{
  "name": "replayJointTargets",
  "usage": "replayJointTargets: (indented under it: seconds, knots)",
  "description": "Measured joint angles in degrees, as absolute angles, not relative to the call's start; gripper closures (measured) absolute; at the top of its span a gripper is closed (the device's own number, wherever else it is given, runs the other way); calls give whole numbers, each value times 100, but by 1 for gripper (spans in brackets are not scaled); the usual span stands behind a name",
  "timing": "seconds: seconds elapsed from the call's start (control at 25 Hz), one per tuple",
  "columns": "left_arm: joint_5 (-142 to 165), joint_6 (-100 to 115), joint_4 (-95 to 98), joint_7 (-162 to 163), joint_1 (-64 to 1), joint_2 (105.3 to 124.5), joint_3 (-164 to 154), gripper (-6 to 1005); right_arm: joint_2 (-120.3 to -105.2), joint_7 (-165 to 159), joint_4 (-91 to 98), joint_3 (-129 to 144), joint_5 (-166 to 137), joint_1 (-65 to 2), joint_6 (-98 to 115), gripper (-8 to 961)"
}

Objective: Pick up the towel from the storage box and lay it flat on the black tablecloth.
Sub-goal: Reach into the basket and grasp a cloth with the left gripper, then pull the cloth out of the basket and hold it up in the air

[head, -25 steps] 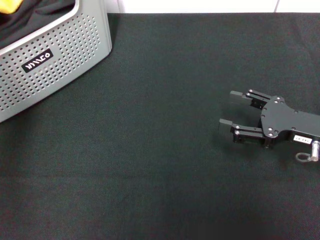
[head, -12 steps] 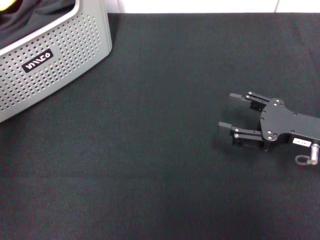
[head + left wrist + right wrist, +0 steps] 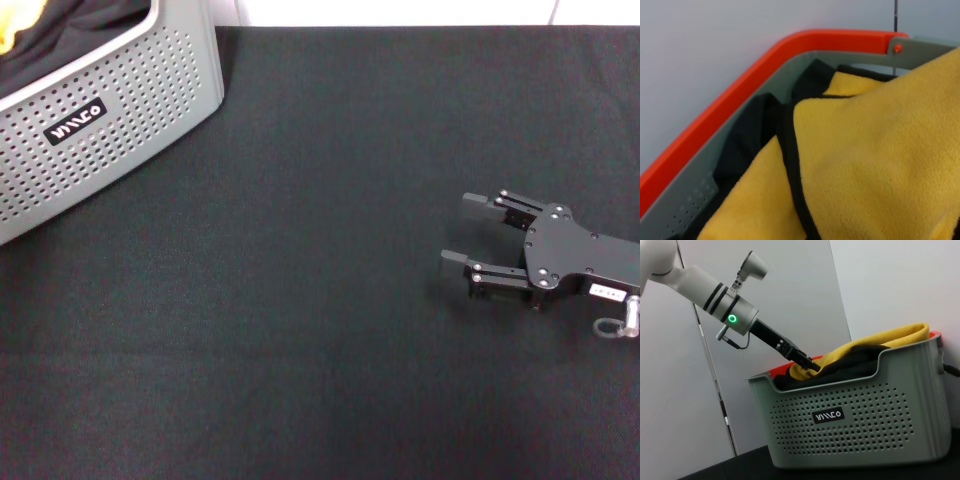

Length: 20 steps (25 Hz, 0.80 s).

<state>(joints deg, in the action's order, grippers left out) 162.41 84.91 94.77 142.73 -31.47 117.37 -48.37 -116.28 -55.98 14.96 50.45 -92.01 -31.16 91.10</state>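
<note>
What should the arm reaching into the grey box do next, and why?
Probably lift. In the right wrist view the left tool is down among the yellow folds of the towel, which still lies heaped in the storage box. Whether it has a grip cannot be seen. The black tablecloth holds no towel yet, and the right tool hovers open above it.

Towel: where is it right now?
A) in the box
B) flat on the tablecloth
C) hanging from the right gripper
A: the towel is heaped in the box, with the left gripper reaching into it; the right gripper hovers open above the tablecloth.
</note>
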Motion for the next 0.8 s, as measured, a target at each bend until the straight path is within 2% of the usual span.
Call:
replayJointTargets:
  seconds: [0.52,0.8]
  knots:
    - [16243,8359,9642,14264,-3129,11783,-4848,578,-11628,-5589,1494,5001,-9202,-3058,9120,118]
    - [15693,7950,10821,14234,-2678,11997,-5038,809,-11628,-5528,1494,4990,-9113,-3023,9134,118]
